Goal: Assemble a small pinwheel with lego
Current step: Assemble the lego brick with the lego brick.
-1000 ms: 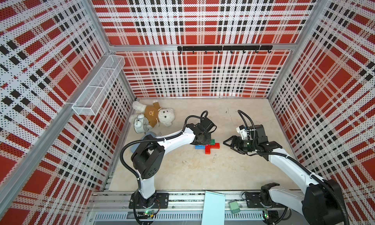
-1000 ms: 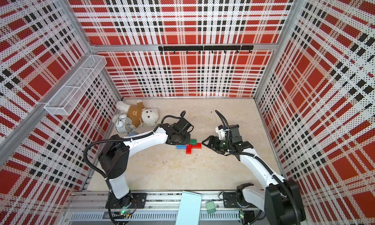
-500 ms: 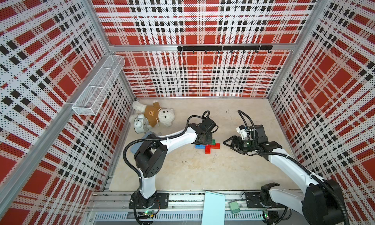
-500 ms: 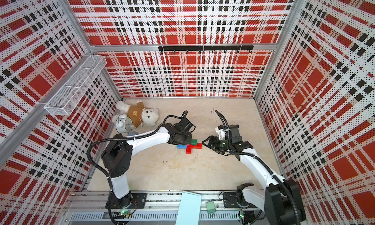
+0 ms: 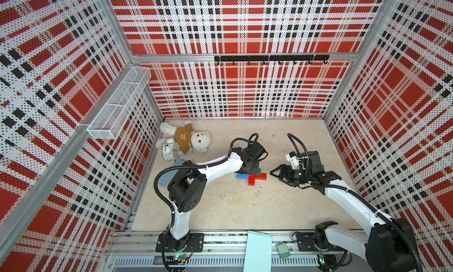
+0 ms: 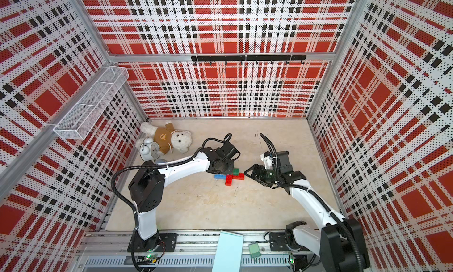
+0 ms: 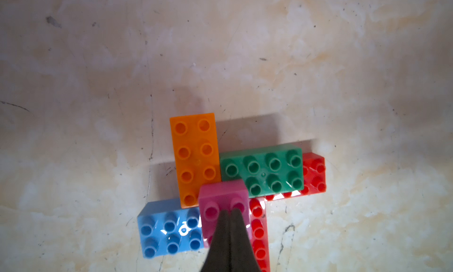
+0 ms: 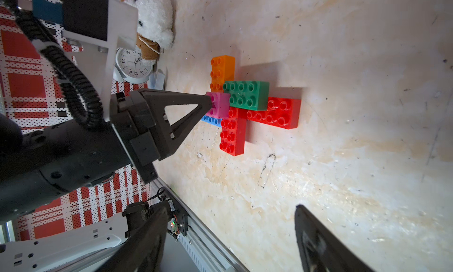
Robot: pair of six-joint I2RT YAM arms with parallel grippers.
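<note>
**Enclosure and Work Surface**

Three sides of the cell are closed by perforated panels printed in red, white and black plaid: back wall (image 5: 245, 91), left wall (image 5: 49, 86) and right wall (image 5: 404, 111). Aluminium profiles (image 5: 245, 56) frame the panel joints and corners. A black hook rail (image 5: 269, 58) is mounted horizontally across the back wall. A white wire-mesh basket (image 5: 117, 106), divided into compartments, hangs on the left wall. The floor (image 5: 232, 204) is a beige marbled slab with scuffs and dark scratches. A slotted metal rail (image 5: 220, 261) runs along the front edge. In the back left corner a teddy bear (image 5: 186, 139) lies against a white alarm clock (image 5: 169, 151). Lighting is bright and even, and shadows are soft.
</note>
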